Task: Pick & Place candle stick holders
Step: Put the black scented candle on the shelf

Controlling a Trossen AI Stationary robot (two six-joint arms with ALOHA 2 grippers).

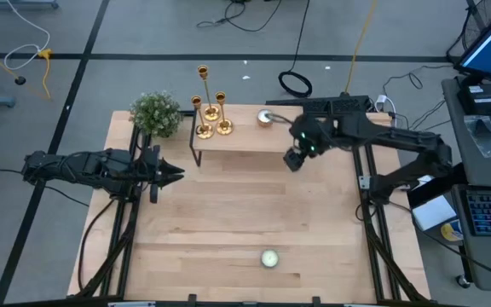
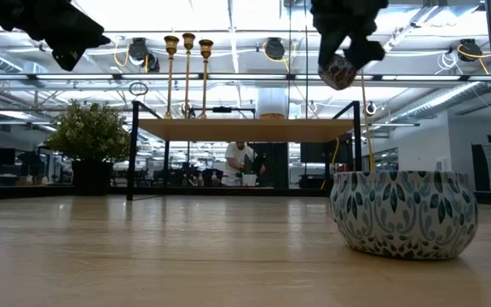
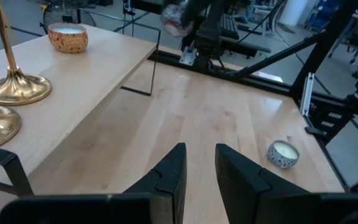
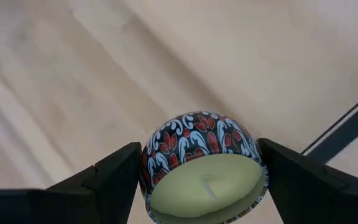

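A pale wooden worktop [image 1: 228, 222] is seen from above, with grey floor and cables around it and an open workshop hall behind it in the low view, where a person can be made out far off. A low raised shelf [image 1: 245, 138] on dark legs stands at the far side of the worktop. The three gold candle stick holders [image 1: 212, 115] are grouped upright on the shelf's left end, close beside one another. A small patterned candle tin [image 1: 264, 118] sits farther right on the same shelf, and a green bushy plant [image 1: 155, 112] stands just left of the shelf. Another blue-and-white patterned candle tin [image 1: 268, 258] rests near the worktop's front edge. The right end effector [image 4: 202, 180] is held above the worktop just in front of the shelf's right end, its fingers pinching a red-and-dark patterned candle tin [image 4: 204, 171]. The left end effector [image 3: 199, 168] is held over the worktop's left side, its fingers nearly together with a narrow gap, gripping nothing.
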